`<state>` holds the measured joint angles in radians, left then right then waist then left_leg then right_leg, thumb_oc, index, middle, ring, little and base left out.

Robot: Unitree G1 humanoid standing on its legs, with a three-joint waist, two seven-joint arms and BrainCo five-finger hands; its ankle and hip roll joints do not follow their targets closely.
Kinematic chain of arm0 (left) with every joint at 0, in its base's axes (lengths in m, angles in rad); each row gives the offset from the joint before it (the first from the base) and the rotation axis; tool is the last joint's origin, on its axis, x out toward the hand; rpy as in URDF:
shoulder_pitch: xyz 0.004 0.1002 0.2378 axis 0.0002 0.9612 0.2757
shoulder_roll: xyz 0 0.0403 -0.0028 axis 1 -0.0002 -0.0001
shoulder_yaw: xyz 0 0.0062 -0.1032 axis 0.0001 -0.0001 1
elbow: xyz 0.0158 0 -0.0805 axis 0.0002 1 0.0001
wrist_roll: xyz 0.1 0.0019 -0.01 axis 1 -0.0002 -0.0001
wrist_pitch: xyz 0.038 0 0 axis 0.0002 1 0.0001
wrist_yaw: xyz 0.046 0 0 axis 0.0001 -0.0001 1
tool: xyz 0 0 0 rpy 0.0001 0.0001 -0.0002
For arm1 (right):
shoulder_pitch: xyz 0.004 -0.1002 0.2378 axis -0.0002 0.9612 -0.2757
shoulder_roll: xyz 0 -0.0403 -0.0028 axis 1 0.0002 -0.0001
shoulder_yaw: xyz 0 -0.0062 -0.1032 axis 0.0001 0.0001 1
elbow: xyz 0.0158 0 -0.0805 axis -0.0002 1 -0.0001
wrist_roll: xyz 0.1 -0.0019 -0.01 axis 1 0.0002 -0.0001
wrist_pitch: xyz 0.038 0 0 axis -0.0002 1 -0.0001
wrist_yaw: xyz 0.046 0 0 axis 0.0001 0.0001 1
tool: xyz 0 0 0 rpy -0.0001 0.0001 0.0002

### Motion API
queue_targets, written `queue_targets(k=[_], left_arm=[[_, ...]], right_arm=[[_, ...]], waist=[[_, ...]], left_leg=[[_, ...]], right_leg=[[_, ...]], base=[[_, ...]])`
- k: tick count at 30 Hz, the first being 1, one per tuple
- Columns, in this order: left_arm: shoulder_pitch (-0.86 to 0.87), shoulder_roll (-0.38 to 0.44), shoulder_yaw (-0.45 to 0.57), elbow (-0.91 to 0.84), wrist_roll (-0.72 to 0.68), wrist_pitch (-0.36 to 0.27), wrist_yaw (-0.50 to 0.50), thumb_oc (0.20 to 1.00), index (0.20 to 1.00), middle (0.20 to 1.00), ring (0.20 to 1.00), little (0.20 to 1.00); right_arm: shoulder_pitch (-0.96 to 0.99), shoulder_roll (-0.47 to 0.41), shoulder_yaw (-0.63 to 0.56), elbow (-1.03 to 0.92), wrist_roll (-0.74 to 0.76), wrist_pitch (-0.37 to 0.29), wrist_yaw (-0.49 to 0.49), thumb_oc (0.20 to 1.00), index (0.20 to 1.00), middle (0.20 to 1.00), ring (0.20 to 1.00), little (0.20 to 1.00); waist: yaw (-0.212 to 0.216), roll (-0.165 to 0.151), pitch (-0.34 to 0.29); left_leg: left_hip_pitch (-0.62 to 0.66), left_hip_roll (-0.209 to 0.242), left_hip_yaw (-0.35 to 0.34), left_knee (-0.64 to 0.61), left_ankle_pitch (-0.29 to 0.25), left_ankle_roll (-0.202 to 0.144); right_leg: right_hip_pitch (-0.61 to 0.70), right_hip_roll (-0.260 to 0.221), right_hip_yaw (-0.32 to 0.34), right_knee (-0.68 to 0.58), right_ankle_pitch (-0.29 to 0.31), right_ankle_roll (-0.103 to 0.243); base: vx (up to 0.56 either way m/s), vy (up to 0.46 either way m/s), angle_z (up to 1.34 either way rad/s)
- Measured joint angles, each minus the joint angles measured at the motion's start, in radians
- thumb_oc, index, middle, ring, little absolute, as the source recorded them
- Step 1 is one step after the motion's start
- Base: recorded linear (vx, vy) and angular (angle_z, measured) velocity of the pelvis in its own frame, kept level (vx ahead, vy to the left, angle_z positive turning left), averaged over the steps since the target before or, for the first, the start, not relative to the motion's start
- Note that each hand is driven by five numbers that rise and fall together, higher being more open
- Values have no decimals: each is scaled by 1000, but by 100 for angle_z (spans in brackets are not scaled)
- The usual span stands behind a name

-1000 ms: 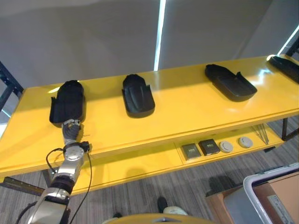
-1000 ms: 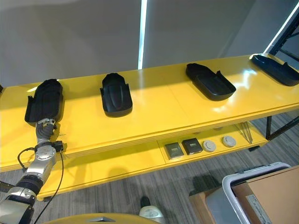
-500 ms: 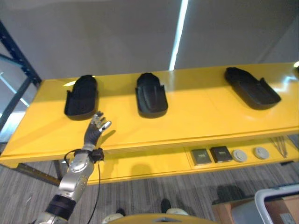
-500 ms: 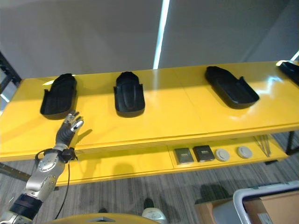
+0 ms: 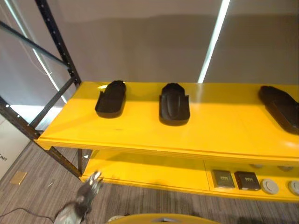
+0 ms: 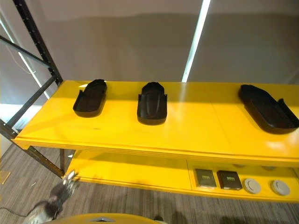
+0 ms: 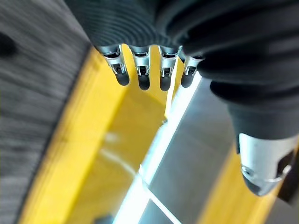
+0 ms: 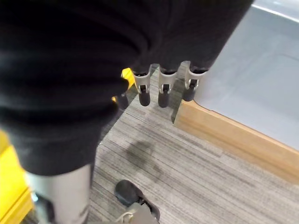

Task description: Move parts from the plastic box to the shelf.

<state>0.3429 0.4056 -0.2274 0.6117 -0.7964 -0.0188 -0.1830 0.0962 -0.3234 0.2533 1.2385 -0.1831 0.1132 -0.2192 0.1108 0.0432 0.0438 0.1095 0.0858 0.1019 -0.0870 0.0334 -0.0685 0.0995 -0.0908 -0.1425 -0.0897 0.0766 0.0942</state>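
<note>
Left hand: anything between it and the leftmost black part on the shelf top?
Yes. The left hand hangs open and empty below the yellow shelf; the shelf's front edge lies between it and the leftmost black part. Nothing else intervenes.

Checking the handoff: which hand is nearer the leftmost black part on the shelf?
Left. The left hand hangs below the shelf's front edge, under the leftmost black part. The right hand is over the floor by a grey box.

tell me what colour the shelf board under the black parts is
Bright yellow. The shelf board shows best in the right eye view, with the black parts lying on it.
</note>
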Motion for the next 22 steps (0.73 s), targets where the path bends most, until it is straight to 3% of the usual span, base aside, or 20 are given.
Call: queue_targets(k=[7, 10, 16, 22], left_arm=[[19, -94, 112, 384, 155, -53, 5, 1000, 1000, 1000, 1000, 1000], [-39, -118, 144, 633, 256, -69, 30, 1000, 1000, 1000, 1000, 1000], [-93, -140, 153, 653, 331, -72, 50, 1000, 1000, 1000, 1000, 1000], [-181, -185, 86, 582, 349, -140, 73, 1000, 1000, 1000, 1000, 1000]], right_arm=[[-14, 7, 0, 7, 0, 0, 28, 1000, 1000, 1000, 1000, 1000], [-22, 9, 0, 38, -1, 1, 35, 1000, 1000, 1000, 1000, 1000], [-4, 17, 3, 35, -3, 14, 34, 1000, 1000, 1000, 1000, 1000], [-5, 42, 19, 35, -2, 22, 31, 1000, 1000, 1000, 1000, 1000]], waist=[[0, -11, -23], [-8, -13, -30], [-29, -12, -33], [-48, -25, -31]], left_leg=[[-10, -9, -17, 0, 6, 4], [-17, -7, -19, 0, 6, 4], [-23, -8, -18, 0, 7, 5], [-24, -6, -14, 0, 8, 5]], right_leg=[[1, -10, -14, 0, -5, 6], [-3, -9, -21, 0, -7, 5], [-15, -9, -21, 0, -7, 5], [-15, -7, -16, 0, -5, 4]], base=[[-3, 0, 8], [6, 20, 5], [0, 0, 0], [-4, 2, -2]])
